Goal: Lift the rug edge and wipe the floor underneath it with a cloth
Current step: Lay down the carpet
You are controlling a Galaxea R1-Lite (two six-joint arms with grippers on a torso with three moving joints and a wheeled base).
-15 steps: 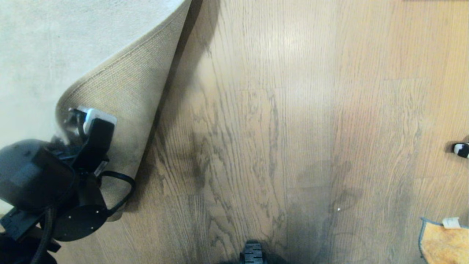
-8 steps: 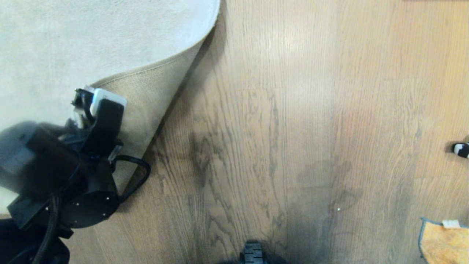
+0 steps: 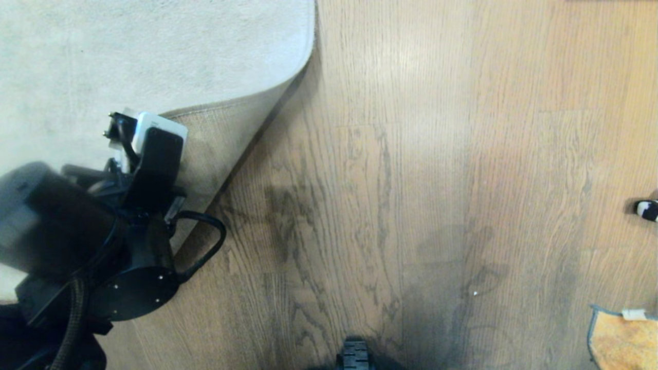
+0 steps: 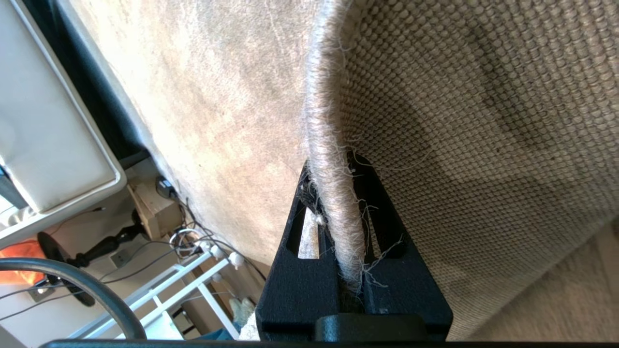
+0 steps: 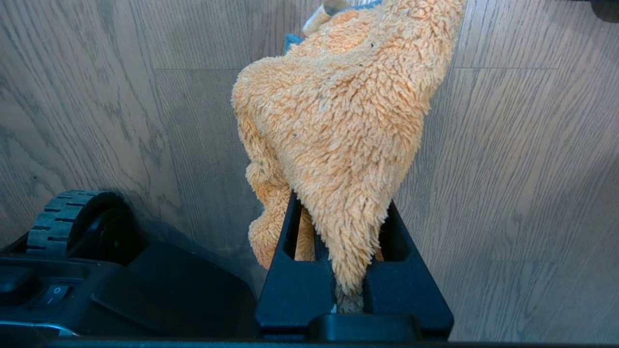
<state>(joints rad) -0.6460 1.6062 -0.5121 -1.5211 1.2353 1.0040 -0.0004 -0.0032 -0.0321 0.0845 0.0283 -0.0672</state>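
Head view gives me mostly the floor: brown wood-grain planks with dark grain streaks, a pale glare patch near the top and soft shadows low in the middle. On my left the pale grey rug fills the upper corner, and the rug edge is folded back there so its tan woven backing faces up, with a dark shadow along the fold. My left gripper sits at that folded corner; on the left wrist camera its jaws are clamped tight on the bound, fraying border of the rug edge. Beyond the rug that camera catches room clutter: a white padded panel, white rails, loose cables and a dark turned leg, all too jumbled for me to name further.

The cloth is cut off at the lower right corner, showing only orange pile, blue-grey trim and a white tag. On the right wrist camera the right gripper is closed on the cloth, which hangs bunched above the planks beside the base's black wheel. A small black-and-white object at the right border is cut off; I can't identify it.
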